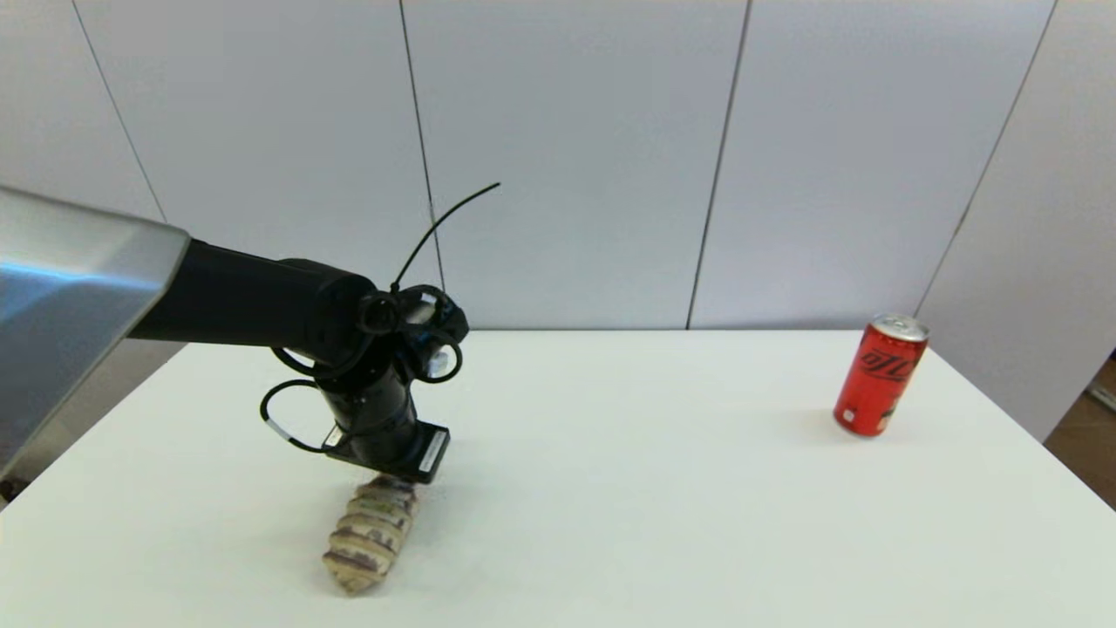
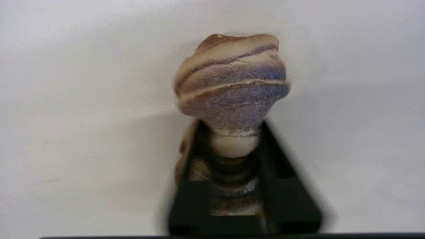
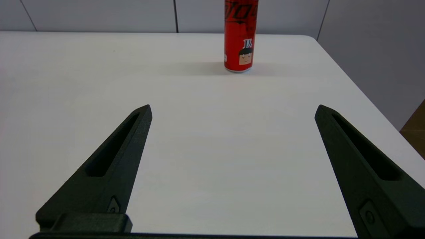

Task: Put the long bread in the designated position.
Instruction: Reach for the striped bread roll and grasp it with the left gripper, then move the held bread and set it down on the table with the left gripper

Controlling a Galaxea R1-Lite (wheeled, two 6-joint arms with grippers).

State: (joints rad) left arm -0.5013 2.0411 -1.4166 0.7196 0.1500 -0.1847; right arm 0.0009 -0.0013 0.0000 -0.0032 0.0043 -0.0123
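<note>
Long bread (image 1: 370,534) at near-left of white desk (image 1: 610,488), one end under the left gripper (image 1: 388,475), the other end pointing toward the near edge. Tan, crosswise ridges striped purplish-brown. In left wrist view, long bread (image 2: 232,79) clamped between the two black fingers (image 2: 196,172), squeezed narrow where gripped, bulging beyond the fingertips. Left gripper (image 2: 232,132) closed on the loaf near one end. Whether the loaf touches the desk or hangs just above it: cannot tell; shadow close beneath it in head view.

Left arm (image 1: 244,305) reaching in from the left, wrist turned downward over the loaf, loose black cables (image 1: 410,331) looped around the wrist.

Red soda can (image 1: 879,375) upright at far-right of desk, well apart from the loaf. Same can (image 3: 240,36) visible in right wrist view, standing beyond the right gripper (image 3: 232,111).

Right gripper low over bare desk, fingers (image 3: 109,166) spread wide apart, nothing between them. Right arm outside head view.

Grey panelled wall (image 1: 567,157) behind the desk.
</note>
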